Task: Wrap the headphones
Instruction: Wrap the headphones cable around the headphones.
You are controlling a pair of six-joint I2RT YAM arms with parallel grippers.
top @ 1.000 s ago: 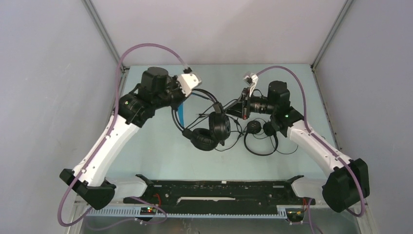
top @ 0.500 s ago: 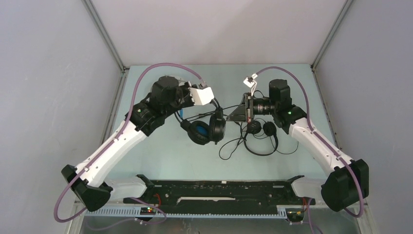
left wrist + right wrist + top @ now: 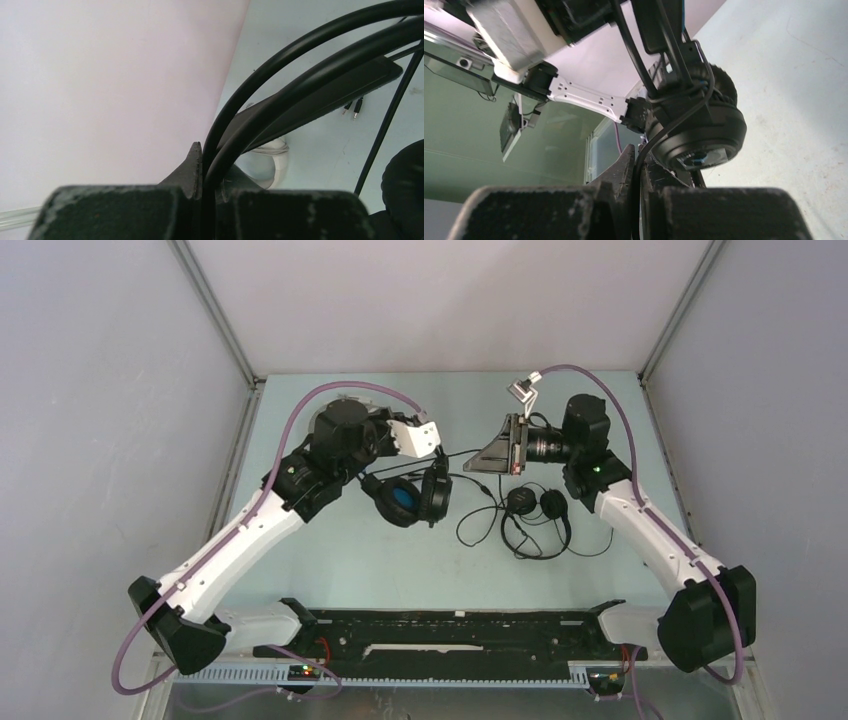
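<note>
Above the middle of the table [image 3: 330, 560], the blue-lined headphones [image 3: 405, 498] are held off the surface by the left gripper [image 3: 438, 462]. Its jaws are closed tight on the two thin black bands of the headband, and the ear cups are left hanging below. To the right, a cable [image 3: 641, 160] running from one ear cup is pinched in the almost closed right gripper [image 3: 478, 464]. The slim black headphones [image 3: 535, 522] are seen lying on the table, right of centre, amid loose cord.
</note>
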